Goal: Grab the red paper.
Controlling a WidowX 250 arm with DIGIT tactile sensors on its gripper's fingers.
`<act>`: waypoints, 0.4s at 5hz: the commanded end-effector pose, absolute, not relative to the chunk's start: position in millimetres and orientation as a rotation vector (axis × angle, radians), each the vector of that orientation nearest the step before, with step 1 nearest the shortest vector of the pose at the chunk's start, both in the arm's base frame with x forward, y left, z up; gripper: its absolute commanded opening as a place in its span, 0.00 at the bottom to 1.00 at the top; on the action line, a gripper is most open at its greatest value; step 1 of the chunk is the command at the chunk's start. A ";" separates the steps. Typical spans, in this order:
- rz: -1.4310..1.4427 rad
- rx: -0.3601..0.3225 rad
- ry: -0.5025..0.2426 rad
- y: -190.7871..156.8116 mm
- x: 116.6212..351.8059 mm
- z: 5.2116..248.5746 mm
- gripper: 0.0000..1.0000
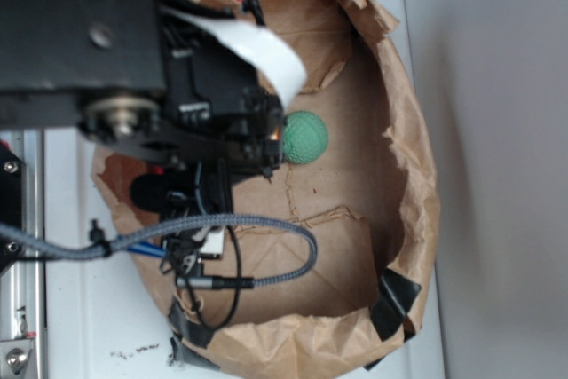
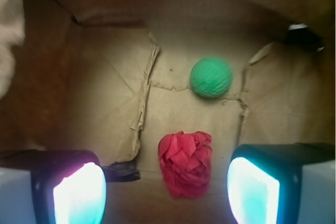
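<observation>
The red paper [image 2: 185,163] lies on the floor of a torn brown paper bag [image 1: 417,210], low in the wrist view and between the two lit fingertip pads [image 2: 80,195]. We see it as a creased wad, free on both sides: neither pad touches it. In the exterior view we cannot see it, because the arm and the wrist housing cover that part of the bag.

The gripper [image 2: 167,195] stands with its jaws spread wide, holding nothing. The gap is clearly wider than the wad, and the wad sits a little right of the gap's middle.

The green ball [image 2: 211,77] rests farther on, well apart from the wad and outside the jaws' span. The exterior view shows it just beside the arm's dark housing.

The bag stands on the white desk [image 1: 98,326], its rim held with black tape [image 1: 395,295].

We judge the approach and alignment largely done. The final descent, the closing of the jaws on the wad and the lift remain. How far the pads stand above the bag floor we cannot tell.
</observation>
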State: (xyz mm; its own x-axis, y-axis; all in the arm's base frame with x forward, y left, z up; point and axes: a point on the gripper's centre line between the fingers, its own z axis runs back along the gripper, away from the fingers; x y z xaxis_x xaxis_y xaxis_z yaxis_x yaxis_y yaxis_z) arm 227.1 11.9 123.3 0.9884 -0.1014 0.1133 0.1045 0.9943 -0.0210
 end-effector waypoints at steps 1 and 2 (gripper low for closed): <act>-0.154 0.091 -0.046 19.8 212.0 44.9 1.00; -0.156 0.113 -0.019 19.4 212.3 33.5 1.00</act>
State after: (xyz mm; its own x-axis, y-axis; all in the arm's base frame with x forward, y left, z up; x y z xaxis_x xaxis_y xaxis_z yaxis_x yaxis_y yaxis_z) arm 209.6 21.3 29.4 0.9883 -0.1514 -0.0158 0.1522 0.9821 0.1107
